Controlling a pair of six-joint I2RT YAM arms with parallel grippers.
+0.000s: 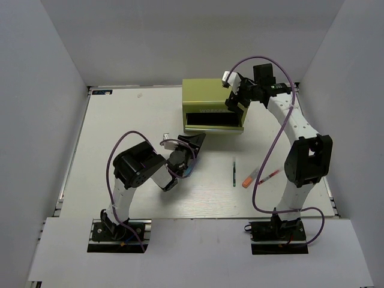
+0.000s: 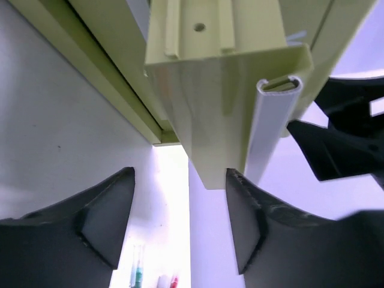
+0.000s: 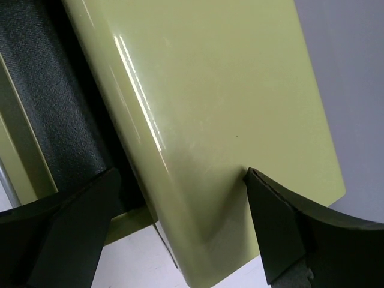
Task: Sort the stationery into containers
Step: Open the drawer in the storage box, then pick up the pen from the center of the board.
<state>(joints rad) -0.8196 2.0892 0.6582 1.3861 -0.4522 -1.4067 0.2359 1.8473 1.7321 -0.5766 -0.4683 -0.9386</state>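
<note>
Boxy olive-green chest (image 3: 228,120): painted metal, smooth, glossy, streaked with bright highlights.
Black panel beside the chest wall (image 3: 54,102): rough, pebbled, matt.
Black gripper fingers (image 3: 288,240): matt plastic.
White tabletop (image 1: 132,120): smooth, matt.

The top view looks down from above and behind both arm bases, taking in the whole white surface (image 1: 132,120). Both wrist cameras sit very close to the olive chest (image 1: 210,96), the left low by its front, the right against its side. All three views share that chest.
</note>
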